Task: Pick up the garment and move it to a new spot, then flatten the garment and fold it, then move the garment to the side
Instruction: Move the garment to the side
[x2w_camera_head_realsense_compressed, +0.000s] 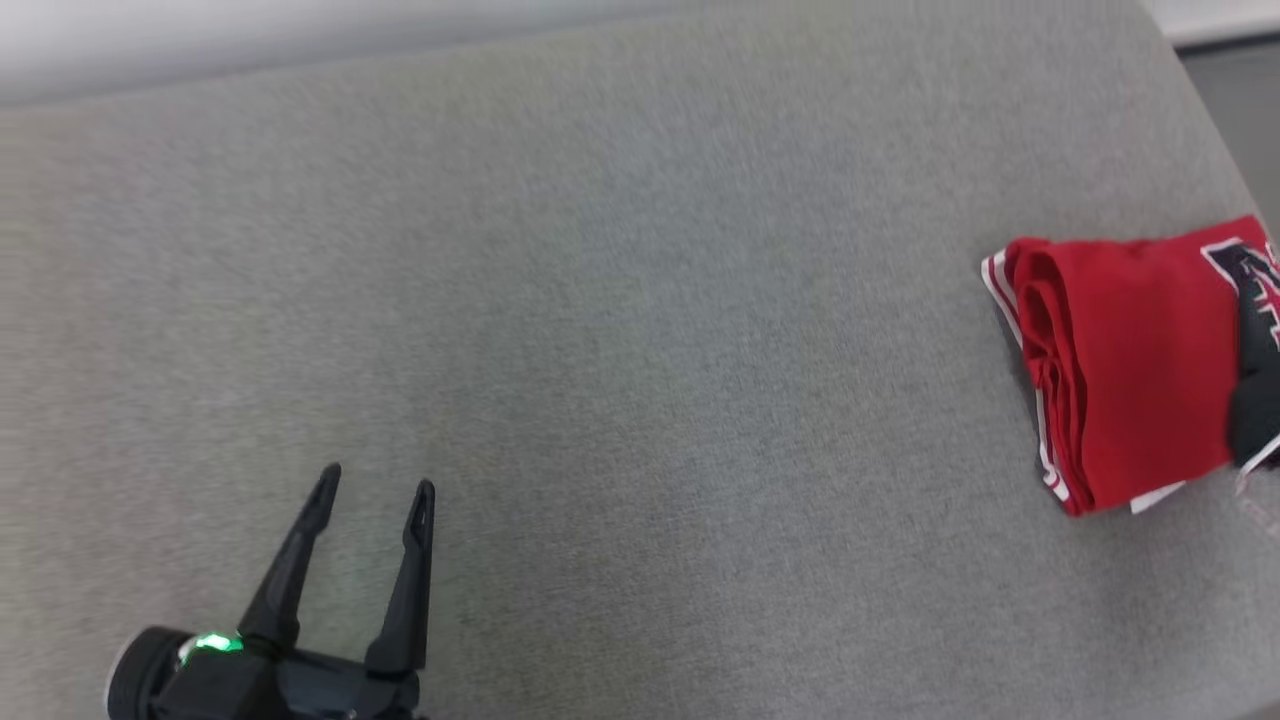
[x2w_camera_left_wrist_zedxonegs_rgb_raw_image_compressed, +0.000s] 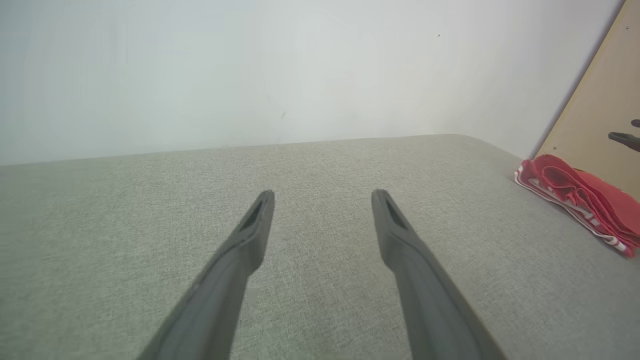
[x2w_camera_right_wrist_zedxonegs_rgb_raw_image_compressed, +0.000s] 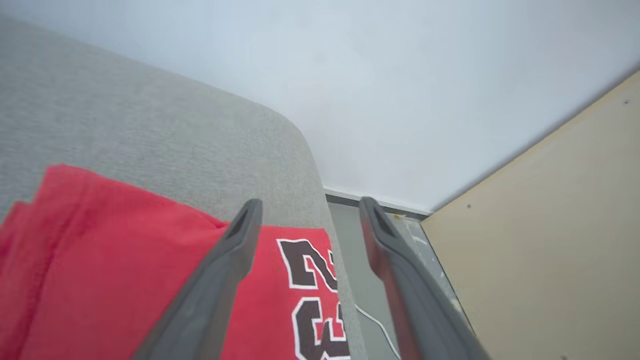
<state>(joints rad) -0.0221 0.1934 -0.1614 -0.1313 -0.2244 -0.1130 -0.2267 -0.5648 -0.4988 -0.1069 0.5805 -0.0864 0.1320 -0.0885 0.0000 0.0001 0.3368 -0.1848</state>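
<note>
Head view, setting: Grey woven surface (x2w_camera_head_realsense_compressed: 640, 300) takes up nearly the whole frame, with a pale strip of wall along the top.
Head view, garment: the red garment (x2w_camera_head_realsense_compressed: 1120, 370) lies folded into a compact block at the far right of the frame, close to the surface's right edge. It looks parked aside, so the task seems all but finished.
Head view, left jaws: at the lower left of the frame, apart and empty, well clear of the garment. They are probably held there to keep out of the way.
Head view, right jaws: a dark blurred shape at the right edge of the frame overlaps the garment's printed end. Their state is unreadable here.
Left wrist view, left jaws: both fingers (x2w_camera_left_wrist_zedxonegs_rgb_raw_image_compressed: 240, 250) are spread over bare surface, with nothing between them.
Left wrist view, garment: at the right edge of the frame, its stacked folds facing the camera, in front of a tan board (x2w_camera_left_wrist_zedxonegs_rgb_raw_image_compressed: 600, 100).
Right wrist view, right jaws: apart and gripping nothing. They hang above the garment's printed end, which suggests they have let go.
Right wrist view, garment: at the lower left of the frame. The black number print (x2w_camera_right_wrist_zedxonegs_rgb_raw_image_compressed: 315, 290) sits between the fingers (x2w_camera_right_wrist_zedxonegs_rgb_raw_image_compressed: 220, 280) where the surface drops to the floor (x2w_camera_right_wrist_zedxonegs_rgb_raw_image_compressed: 350, 225).
</note>
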